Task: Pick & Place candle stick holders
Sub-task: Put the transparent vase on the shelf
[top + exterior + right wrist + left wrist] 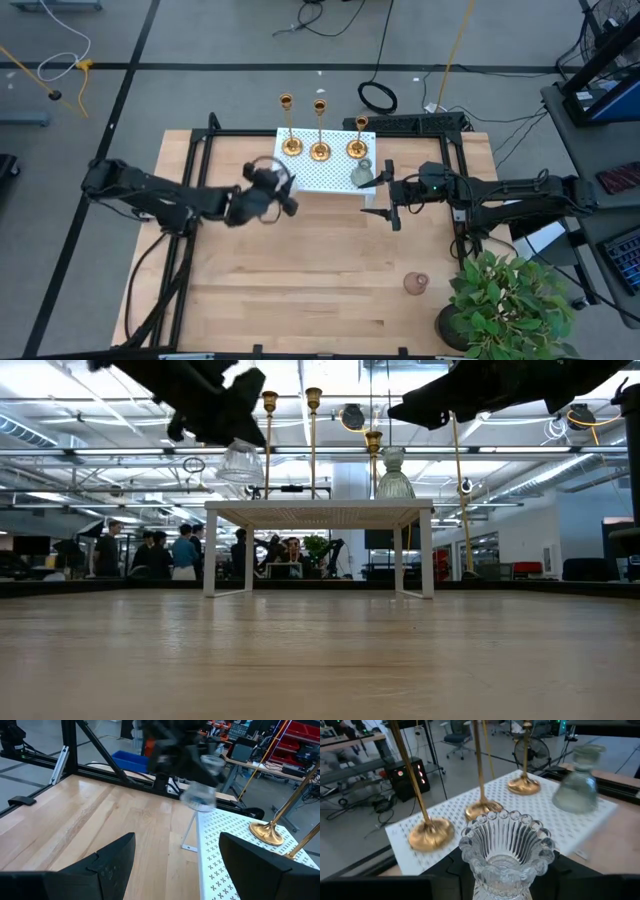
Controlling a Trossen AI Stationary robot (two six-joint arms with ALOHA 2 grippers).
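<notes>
Three gold candlesticks (320,150) stand on their round bases on a small white perforated table (325,178); their bases also show in the left wrist view (431,834). A clear glass holder (362,173) stands on the white table's right part. My left gripper (272,192) is at the white table's left edge, shut on a second clear fluted glass holder (507,847), which shows below it in the low view (240,461). My right gripper (385,197) is open and empty, right of the white table, fingers spread in its wrist view (175,865). My left gripper holds the fluted glass holder by its narrow neck, with the flared scalloped rim (506,822) pointing up. The fingers themselves show on both sides of the glass. The holder is lifted clear and tilted, a little above the white table's top.
A small pink object (416,284) lies on the wooden table toward the near right. A potted plant (505,300) fills the near right corner. A black frame (210,135) runs along the table's far and left sides. People stand in the room beyond (150,550).
</notes>
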